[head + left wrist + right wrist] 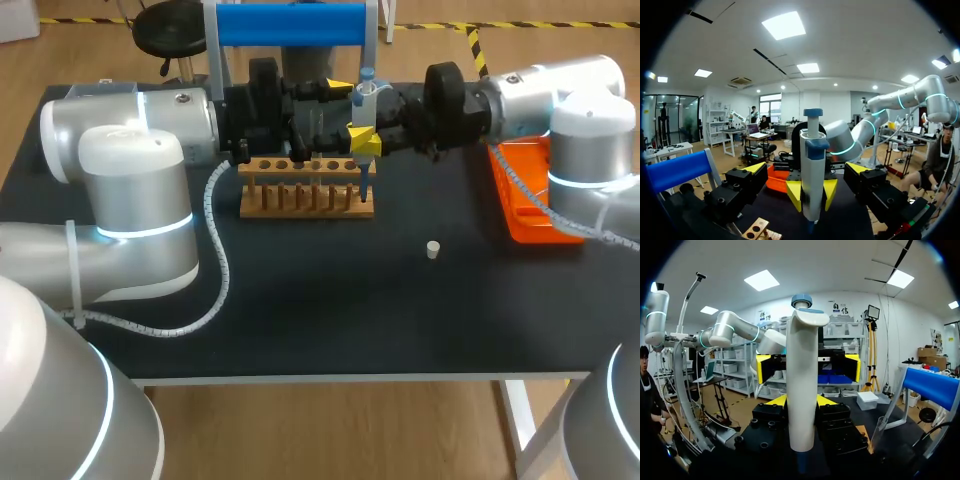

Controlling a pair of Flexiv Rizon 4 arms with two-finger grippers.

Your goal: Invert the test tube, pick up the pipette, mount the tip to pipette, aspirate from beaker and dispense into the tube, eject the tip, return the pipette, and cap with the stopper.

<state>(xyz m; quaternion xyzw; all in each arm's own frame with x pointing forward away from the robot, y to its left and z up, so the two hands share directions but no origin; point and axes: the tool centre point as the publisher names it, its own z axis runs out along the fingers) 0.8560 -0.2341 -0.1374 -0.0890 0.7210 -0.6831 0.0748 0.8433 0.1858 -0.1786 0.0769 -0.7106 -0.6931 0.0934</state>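
Observation:
A white pipette (366, 110) with a blue plunger stands upright, and my right gripper (368, 142) is shut on its body from the right. Its lower end hangs just over the right end of the wooden tube rack (305, 196). In the right wrist view the pipette (802, 385) fills the space between my own yellow fingertips (777, 401). My left gripper (350, 110) faces it from the left, wide open, one finger on each side of the pipette (812, 180) without touching. A clear tube (879, 429) stands upright in the rack beside the left gripper. The white stopper (433, 250) lies on the table.
An orange tray (530, 195) lies at the right, under my right arm. A blue-topped frame (290, 24) stands at the table's back edge behind both grippers. The rack's corner (757, 230) shows below my left gripper.

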